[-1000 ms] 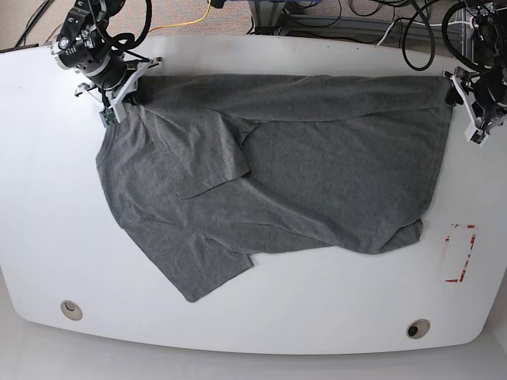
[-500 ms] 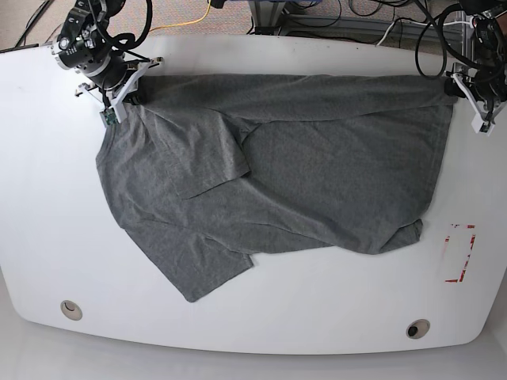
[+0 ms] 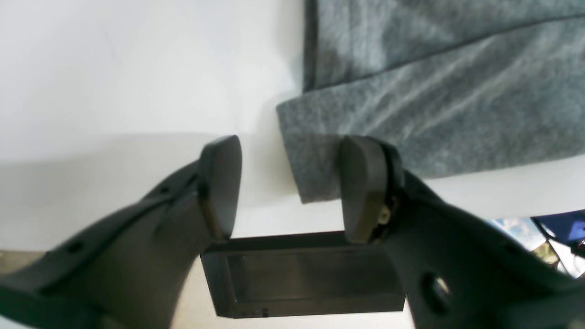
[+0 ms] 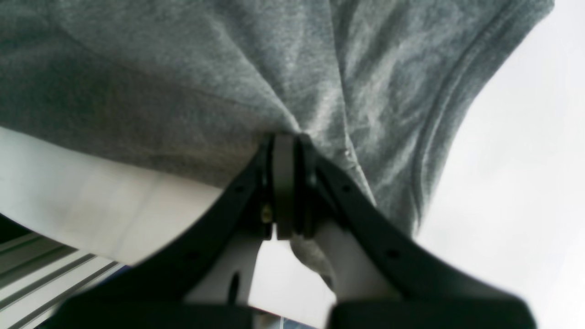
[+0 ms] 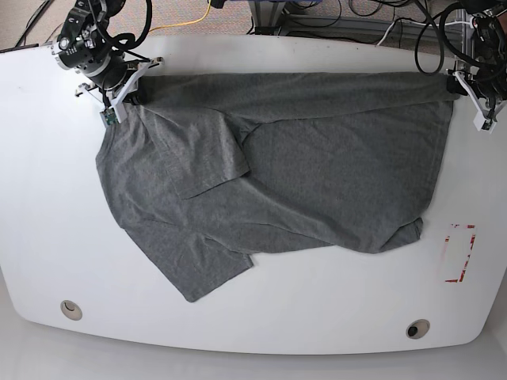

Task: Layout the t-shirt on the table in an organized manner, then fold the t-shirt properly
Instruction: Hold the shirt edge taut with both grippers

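While the base view gives me the whole t-shirt spread rumpled across the table, my wrist cameras show more closely what the claws are doing. On the right wrist feed, the right gripper has its fingers pressed together, pinching a bunched fold of grey knit near a ribbed, stitched edge; the cloth fans out from that pinch in soft creases. On the left wrist feed, the left gripper stands spread, its rounded dark pads either side of a squared-off corner of the shirt that lies flat on the glossy white top, one pad over the fabric and the other over bare table. From the base view I cannot make out those jaws. That view alone shows one sleeve folded over the body, two round grommet holes and a red tape mark near the table's front edge.
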Controlling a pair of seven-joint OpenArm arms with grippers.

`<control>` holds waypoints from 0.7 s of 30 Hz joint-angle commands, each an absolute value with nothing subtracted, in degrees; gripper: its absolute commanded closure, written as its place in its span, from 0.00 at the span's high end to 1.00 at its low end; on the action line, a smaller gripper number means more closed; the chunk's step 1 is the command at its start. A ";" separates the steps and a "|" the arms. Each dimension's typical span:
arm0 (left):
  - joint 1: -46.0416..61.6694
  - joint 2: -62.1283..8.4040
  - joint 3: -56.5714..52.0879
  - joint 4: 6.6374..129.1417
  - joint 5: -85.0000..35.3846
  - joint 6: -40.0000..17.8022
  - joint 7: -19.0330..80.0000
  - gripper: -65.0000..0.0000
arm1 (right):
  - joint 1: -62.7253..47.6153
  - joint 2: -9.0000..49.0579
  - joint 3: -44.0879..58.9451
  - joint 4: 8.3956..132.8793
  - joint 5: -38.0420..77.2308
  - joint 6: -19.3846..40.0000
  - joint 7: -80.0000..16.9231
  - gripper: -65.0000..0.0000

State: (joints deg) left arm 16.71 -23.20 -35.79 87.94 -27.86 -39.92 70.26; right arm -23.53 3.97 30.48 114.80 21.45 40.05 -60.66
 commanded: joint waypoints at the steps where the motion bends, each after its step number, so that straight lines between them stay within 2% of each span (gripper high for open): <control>1: 16.48 -24.22 -35.21 88.92 -28.26 -40.00 69.76 0.32 | -23.25 4.53 30.64 115.74 22.20 40.00 -59.91 0.00; 6: 16.48 -24.22 -34.95 89.01 -28.26 -40.00 69.76 0.04 | -23.25 4.53 30.64 115.74 22.20 40.00 -59.91 0.00; 21: 17.71 -24.22 -35.12 98.86 -28.26 -40.00 69.85 0.03 | -23.25 4.53 30.64 115.74 22.20 40.00 -59.91 0.00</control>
